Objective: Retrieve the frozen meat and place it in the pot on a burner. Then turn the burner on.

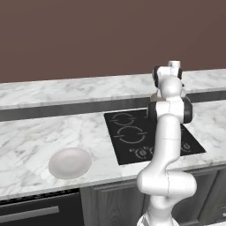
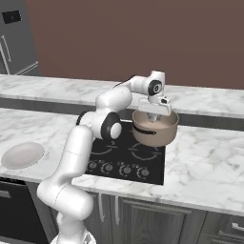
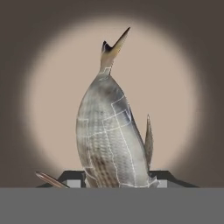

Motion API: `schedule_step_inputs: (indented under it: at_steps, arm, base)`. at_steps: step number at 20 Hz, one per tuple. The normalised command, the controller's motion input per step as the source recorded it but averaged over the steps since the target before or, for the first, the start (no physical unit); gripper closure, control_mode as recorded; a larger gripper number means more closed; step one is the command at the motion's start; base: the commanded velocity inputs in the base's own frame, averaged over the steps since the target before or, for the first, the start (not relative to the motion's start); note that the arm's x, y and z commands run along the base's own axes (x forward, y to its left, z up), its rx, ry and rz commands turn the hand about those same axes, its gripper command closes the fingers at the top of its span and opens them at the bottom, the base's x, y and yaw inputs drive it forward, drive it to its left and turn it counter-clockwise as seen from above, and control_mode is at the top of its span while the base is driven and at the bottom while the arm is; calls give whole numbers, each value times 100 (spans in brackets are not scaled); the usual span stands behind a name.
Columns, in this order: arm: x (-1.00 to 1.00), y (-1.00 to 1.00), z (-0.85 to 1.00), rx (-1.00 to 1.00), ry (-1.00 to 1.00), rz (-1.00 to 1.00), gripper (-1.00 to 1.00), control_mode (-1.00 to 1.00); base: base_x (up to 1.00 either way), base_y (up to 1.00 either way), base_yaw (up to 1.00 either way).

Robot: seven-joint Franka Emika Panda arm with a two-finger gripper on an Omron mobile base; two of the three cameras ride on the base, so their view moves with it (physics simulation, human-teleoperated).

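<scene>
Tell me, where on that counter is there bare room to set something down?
Bare marble lies between the white dish and the black cooktop, and right of the pot toward the counter's front edge. The cooktop's back right is crowded: the pot stands there, with the claw holding the frozen meat over its pale inside.

No readable text, label, brand or number shows anywhere.

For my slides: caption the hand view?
Tool shut on the frozen meat, held over the pot.
</scene>
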Motion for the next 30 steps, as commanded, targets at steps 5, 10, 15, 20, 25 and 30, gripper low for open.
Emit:
schedule_step_inputs:
  at_steps: [5,10,15,20,25,30]
  arm:
    - [0,0,-29,4,0,0,100,-100]
    - [0,0,-27,2,0,0,100,-100]
    - [2,0,-12,1,0,0,100,-100]
    - [6,0,-2,0,0,0,-100,-100]
    - [3,0,0,0,0,0,-100,-100]
    - [2,0,0,0,0,0,-100,-100]
  base:
    - [0,0,0]
    - [0,0,0]
    - [0,0,0]
    - [0,0,0]
    - [0,0,0]
    - [0,0,0]
